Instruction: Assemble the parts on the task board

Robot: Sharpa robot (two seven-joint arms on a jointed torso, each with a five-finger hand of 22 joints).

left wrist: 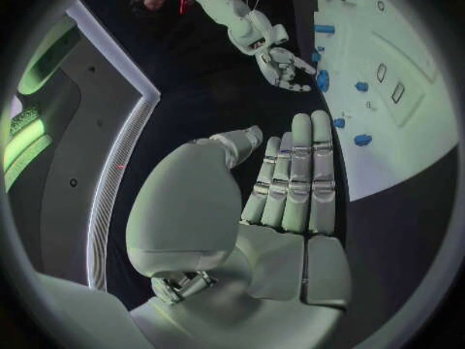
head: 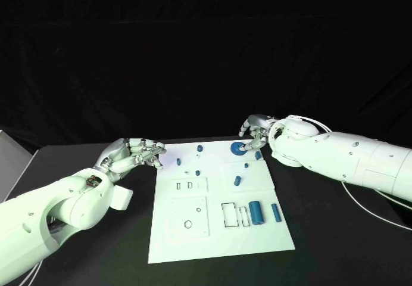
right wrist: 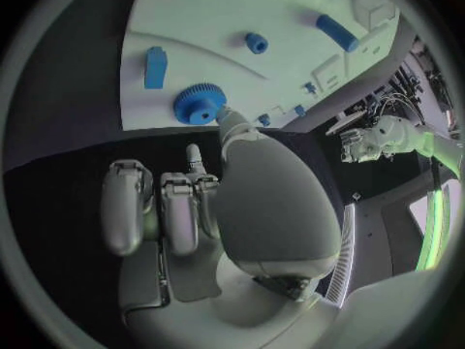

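The right hand, fingers curled and holding nothing, hovers just beside the blue gear at the task board's far edge, and should probably pinch its rim squarely, while the left hand waits empty, fingers apart.

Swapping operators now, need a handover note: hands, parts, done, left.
Left hand: holds nothing, fingers apart, beside the board's far left corner.
Right hand: holds nothing; thumb tip at the blue gear, contact unclear.
White board mid-table. Gear at its far edge; small blue pieces scattered over the far half; two blue cylinders lying near the right edge.
Done: can't tell which pieces are seated.
Left: the lying cylinders, probably the gear too.
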